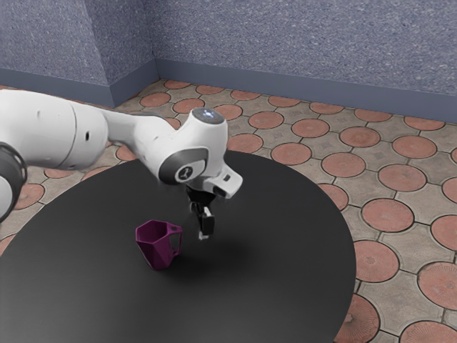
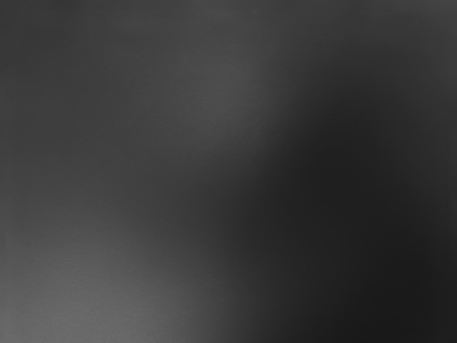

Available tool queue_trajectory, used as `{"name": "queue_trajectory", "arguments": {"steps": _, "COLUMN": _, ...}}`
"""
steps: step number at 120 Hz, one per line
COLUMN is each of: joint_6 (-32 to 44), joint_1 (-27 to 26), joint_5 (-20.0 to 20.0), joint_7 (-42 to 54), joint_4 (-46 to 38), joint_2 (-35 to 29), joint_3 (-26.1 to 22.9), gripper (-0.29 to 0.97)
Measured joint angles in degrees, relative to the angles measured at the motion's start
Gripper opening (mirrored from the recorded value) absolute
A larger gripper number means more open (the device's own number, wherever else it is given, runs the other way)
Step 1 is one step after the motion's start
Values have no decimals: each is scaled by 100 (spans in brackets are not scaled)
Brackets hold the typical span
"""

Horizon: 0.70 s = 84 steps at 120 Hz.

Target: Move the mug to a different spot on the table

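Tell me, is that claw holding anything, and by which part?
Nothing. The gripper hangs beside the purple mug, not touching it; the mug stands on the table.

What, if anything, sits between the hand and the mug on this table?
Nothing visible. The hand hangs just to the exterior view's right of the purple mug, close beside its handle, with only the black table surface between them.

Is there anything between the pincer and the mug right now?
Nothing. In the exterior view, just a short stretch of bare table lies between the pincer and the mug.
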Motion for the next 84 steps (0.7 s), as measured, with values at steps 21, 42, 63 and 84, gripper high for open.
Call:
{"name": "queue_trajectory", "arguments": {"steps": 21, "joint_6": -215, "joint_1": 1, "joint_5": -523, "joint_7": 126, "joint_4": -80, "joint_2": -675, "joint_3": 12, "gripper": 68}}
{"name": "queue_trajectory", "arguments": {"steps": 42, "joint_6": -544, "joint_1": -11, "joint_5": -1011, "joint_7": 241, "joint_4": -281, "joint_2": -1338, "joint_3": 54, "gripper": 68}}
{"name": "queue_trajectory", "arguments": {"steps": 63, "joint_6": -1123, "joint_1": 24, "joint_5": -1403, "joint_7": 180, "joint_4": -146, "joint_2": -2170, "joint_3": 177, "gripper": 68}}
{"name": "queue_trajectory", "arguments": {"steps": 84, "joint_6": -1988, "joint_1": -262, "joint_5": -1618, "joint_7": 51, "joint_4": 816, "joint_2": -2309, "joint_3": 589, "gripper": 68}}
